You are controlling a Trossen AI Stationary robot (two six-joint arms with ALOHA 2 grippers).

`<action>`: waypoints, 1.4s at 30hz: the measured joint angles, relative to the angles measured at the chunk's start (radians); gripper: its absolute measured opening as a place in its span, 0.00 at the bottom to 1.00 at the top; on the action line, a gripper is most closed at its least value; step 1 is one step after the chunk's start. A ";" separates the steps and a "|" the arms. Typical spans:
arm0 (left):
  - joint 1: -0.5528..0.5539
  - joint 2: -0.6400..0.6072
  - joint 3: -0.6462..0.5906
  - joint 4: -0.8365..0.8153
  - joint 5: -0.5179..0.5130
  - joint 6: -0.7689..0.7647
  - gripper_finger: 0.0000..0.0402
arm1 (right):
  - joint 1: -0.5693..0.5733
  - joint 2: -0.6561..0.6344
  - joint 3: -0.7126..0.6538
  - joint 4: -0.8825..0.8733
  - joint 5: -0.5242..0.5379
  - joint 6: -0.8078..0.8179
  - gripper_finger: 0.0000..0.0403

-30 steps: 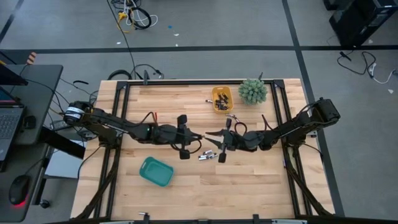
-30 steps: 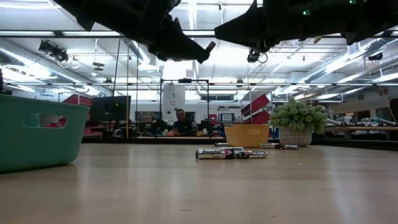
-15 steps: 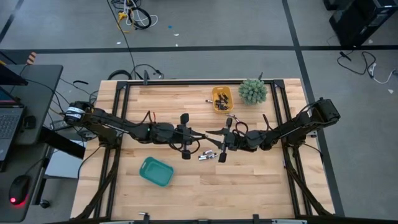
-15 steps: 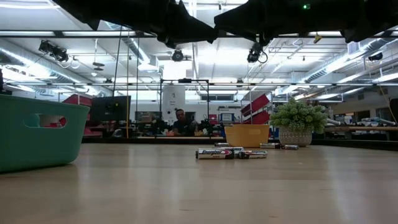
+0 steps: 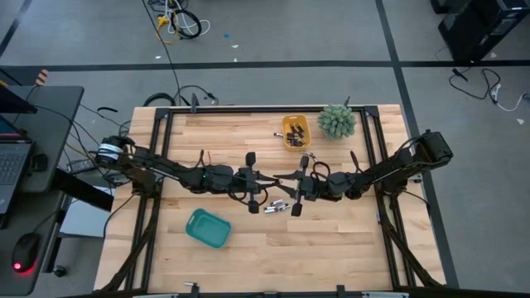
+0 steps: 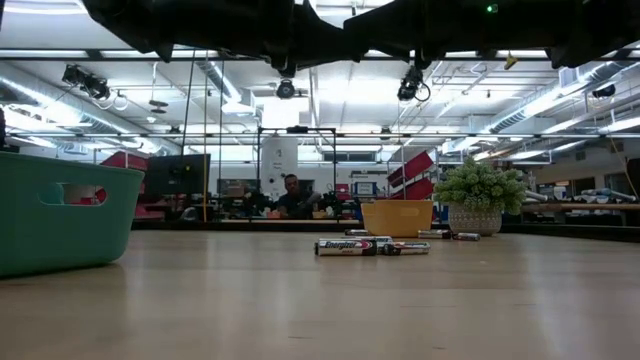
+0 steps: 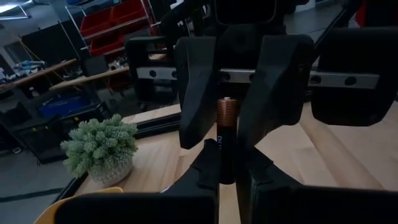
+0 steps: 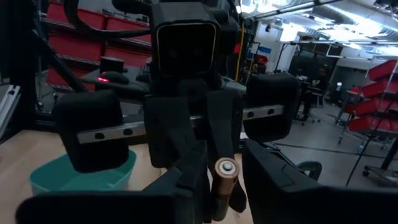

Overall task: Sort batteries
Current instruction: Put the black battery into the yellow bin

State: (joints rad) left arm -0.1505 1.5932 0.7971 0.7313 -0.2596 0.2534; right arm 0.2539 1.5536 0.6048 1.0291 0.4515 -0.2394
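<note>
- High view: teal bin (image 5: 208, 228) at the near left, apparently set there to take one kind of cell; contents not visible.
- Just beyond it, near the table's middle, a small cluster of loose batteries (image 5: 274, 207) lying flat on the wood, not yet sorted, directly beneath the meeting grippers.
- Above that cluster, left gripper (image 5: 271, 183) and right gripper (image 5: 286, 183) brought nose to nose, well clear of the tabletop; looks like a pass from one arm to the other, or a turning of the cell for a better hold.
- Between the two, one copper-topped battery (image 7: 225, 134), standing crosswise to both grippers, copper end up in the left wrist view.
- Right gripper's fingers (image 7: 198, 93) still open on either side of that battery, not yet carrying it.
- Left gripper's fingers (image 8: 186, 134) shut on the battery, holding it out to the right gripper.
- Farther back, right of centre, yellow bin (image 5: 295, 131) already holding several dark cells, likely the other sorting target.
- Farthest, beside it on the right, a small potted plant (image 5: 336, 122), no part in the sorting.
</note>
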 joint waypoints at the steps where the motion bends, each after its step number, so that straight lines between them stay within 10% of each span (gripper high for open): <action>1: 0.000 0.000 0.000 0.000 0.000 -0.001 0.03 | 0.000 0.000 0.000 0.004 0.000 0.000 0.21; 16: 0.001 0.000 0.000 0.013 -0.023 -0.047 0.08 | 0.001 0.000 0.000 0.011 -0.005 -0.022 0.05; 25: 0.006 0.000 0.000 -0.052 -0.032 -0.100 0.29 | -0.006 0.000 -0.001 0.018 0.003 0.020 0.06; 31: 0.006 -0.003 0.000 -0.177 -0.137 -0.157 0.43 | -0.016 -0.002 -0.001 0.030 0.243 0.078 0.06; 42: 0.007 -0.130 0.001 -0.477 -0.242 -0.258 0.46 | -0.292 -0.003 -0.001 -0.251 0.297 0.383 0.06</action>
State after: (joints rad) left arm -0.1436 1.4628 0.7982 0.2541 -0.5020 -0.0045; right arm -0.0382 1.5509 0.6041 0.7786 0.7480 0.1436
